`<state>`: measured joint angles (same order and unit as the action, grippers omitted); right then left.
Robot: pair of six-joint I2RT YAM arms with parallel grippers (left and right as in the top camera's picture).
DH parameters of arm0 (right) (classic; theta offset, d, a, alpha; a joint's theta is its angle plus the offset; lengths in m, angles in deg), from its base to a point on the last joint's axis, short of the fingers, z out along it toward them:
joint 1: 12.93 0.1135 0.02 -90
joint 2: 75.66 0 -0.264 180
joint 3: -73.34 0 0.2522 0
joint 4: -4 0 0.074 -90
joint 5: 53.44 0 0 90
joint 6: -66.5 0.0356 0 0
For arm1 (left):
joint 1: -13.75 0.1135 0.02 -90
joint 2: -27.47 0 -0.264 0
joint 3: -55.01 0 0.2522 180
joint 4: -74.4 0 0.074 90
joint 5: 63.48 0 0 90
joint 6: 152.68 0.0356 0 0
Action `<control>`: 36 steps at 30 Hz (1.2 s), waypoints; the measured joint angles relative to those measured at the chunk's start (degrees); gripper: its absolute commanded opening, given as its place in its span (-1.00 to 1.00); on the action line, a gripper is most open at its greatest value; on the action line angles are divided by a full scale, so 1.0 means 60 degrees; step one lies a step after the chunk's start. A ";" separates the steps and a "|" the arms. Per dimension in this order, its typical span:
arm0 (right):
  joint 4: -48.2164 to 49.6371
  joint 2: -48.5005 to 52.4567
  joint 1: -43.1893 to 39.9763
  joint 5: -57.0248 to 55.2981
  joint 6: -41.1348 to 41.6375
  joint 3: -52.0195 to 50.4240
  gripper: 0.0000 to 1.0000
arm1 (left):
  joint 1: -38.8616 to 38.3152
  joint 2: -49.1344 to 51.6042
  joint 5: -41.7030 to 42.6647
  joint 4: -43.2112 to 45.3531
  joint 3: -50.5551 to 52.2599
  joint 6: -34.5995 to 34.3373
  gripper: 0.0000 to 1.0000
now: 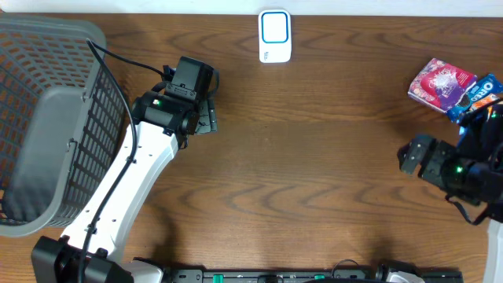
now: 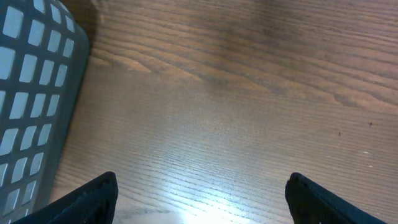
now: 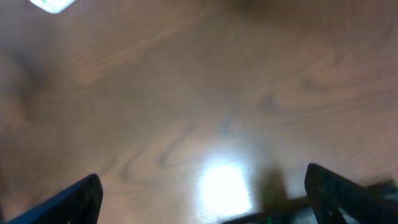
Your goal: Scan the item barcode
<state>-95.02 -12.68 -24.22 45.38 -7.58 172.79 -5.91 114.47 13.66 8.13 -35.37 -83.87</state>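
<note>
left gripper (image 2: pixel 199 202) wide open beside the grey basket (image 2: pixel 31 93), right gripper (image 3: pixel 205 199) gaping too, both empty, white scanner (image 1: pixel 274 35) up top, probably Oreos (image 1: pixel 481 93) far right

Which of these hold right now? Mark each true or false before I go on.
1. The left gripper and the right gripper are both open and empty. True.
2. The pink packet lies in the basket. False: it lies on the table at the far right, beside a blue packet.
3. The white scanner sits at the table's far edge. True.
4. The left gripper hangs over the basket. False: it is beside the basket, over bare wood.
</note>
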 measured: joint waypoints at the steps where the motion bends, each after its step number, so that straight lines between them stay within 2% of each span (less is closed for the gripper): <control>1: 0.0313 -0.0102 0.0080 -0.0004 -0.0029 -0.0178 0.99 | 0.0000 0.0000 0.0000 0.0000 0.0000 0.0000 0.72; 5: 0.2051 -0.1013 0.0834 0.0007 -0.0226 -0.1424 0.99 | 0.0000 0.0000 0.0000 0.0000 0.0000 0.0000 0.72; 6: 0.3064 -0.1443 0.1158 -0.0069 -0.0255 -0.2029 0.98 | 0.0004 0.0000 -0.0007 0.0025 0.0000 -0.0004 0.72; 8: 0.4011 -0.2135 0.1745 -0.0029 -0.0317 -0.2922 0.98 | 0.0004 0.0000 0.0000 0.0000 0.0000 0.0000 0.72; 13: 0.4426 -0.3585 0.2484 -0.0047 -0.0353 -0.4696 0.99 | 0.0000 0.0000 0.0000 0.0000 0.0000 -0.0004 0.72; 20: 0.5635 -0.5155 0.2532 -0.0368 -0.0364 -0.6787 0.99 | 0.0000 0.0000 0.0004 0.0000 0.0000 -0.0004 0.72; 30: 1.0204 -0.7271 0.2936 -0.0448 -0.0466 -1.0867 0.99 | 0.0000 0.0000 0.0000 0.0000 0.0000 0.0000 0.72; 36: 1.2149 -0.8295 0.3064 -0.0437 -0.0597 -1.2273 0.98 | 0.0004 0.0000 0.0000 0.0000 0.0000 -0.0004 0.72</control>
<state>-22.12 -62.45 -5.84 42.76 -11.16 99.16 -5.89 114.47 13.66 8.13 -35.37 -83.89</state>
